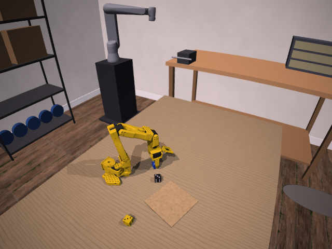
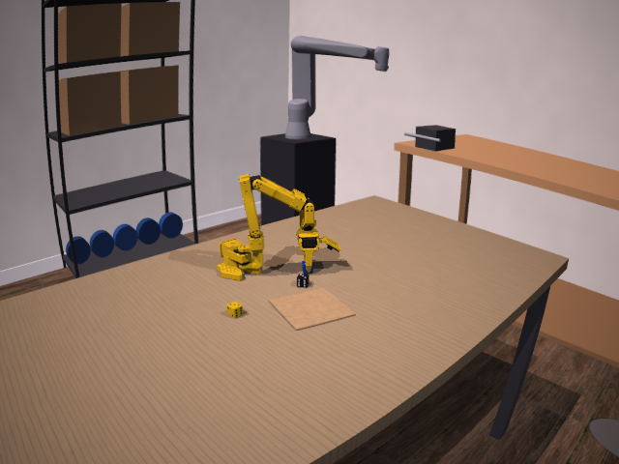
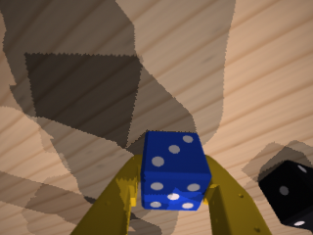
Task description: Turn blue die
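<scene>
My gripper (image 3: 172, 196) is shut on the blue die (image 3: 174, 168), which sits between the two yellow fingers; its face toward the wrist camera shows three pips. In the top view the gripper (image 1: 155, 164) points down with the blue die (image 1: 153, 164) at or just above the table top. The black die (image 1: 157, 178) lies on the table just in front of it, off the mat; it also shows in the wrist view (image 3: 289, 193) at the lower right. The tan mat (image 1: 170, 202) lies flat in front of the black die. The blue die is off the mat.
A yellow die (image 1: 127, 220) lies on the table left of the mat. The arm's yellow base (image 1: 113, 171) stands to the left of the gripper. A grey arm on a black pedestal (image 1: 116, 88) stands behind the table.
</scene>
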`<action>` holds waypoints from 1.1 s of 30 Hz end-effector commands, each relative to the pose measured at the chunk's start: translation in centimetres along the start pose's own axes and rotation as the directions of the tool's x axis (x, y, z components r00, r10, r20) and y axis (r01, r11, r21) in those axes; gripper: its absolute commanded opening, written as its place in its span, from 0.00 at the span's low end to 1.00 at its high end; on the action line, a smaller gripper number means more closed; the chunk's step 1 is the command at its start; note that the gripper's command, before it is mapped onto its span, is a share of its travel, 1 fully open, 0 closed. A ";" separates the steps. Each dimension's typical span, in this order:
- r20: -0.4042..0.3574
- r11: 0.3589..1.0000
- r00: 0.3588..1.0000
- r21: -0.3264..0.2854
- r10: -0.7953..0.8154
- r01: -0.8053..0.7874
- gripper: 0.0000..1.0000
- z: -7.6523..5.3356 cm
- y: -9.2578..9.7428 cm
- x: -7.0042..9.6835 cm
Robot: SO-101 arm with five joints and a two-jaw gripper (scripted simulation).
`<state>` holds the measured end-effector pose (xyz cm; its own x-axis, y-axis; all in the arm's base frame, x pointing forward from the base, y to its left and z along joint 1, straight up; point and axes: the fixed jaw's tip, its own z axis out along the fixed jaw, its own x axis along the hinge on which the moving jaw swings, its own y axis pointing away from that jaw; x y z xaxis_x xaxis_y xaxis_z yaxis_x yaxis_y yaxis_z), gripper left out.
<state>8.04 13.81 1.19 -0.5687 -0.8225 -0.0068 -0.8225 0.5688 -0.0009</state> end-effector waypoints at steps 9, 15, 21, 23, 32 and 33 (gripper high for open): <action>0.055 1.000 0.999 -0.003 0.000 0.000 0.00 -0.6 0.1 -0.9; 0.055 1.000 0.999 -0.003 0.000 0.000 0.03 -0.6 0.1 -0.9; 0.055 1.000 0.999 -0.003 0.000 0.000 0.12 -0.6 0.1 -0.9; 0.055 1.000 0.999 -0.003 0.000 0.000 0.14 -0.6 0.1 -0.9; 0.055 1.000 0.999 -0.003 0.000 0.000 0.15 -0.6 0.1 -0.9; 0.055 1.000 0.999 -0.003 0.000 0.000 0.15 -0.6 0.1 -0.9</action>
<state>8.05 13.82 1.11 -0.5687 -0.8225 -0.0080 -0.8226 0.5687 -0.0006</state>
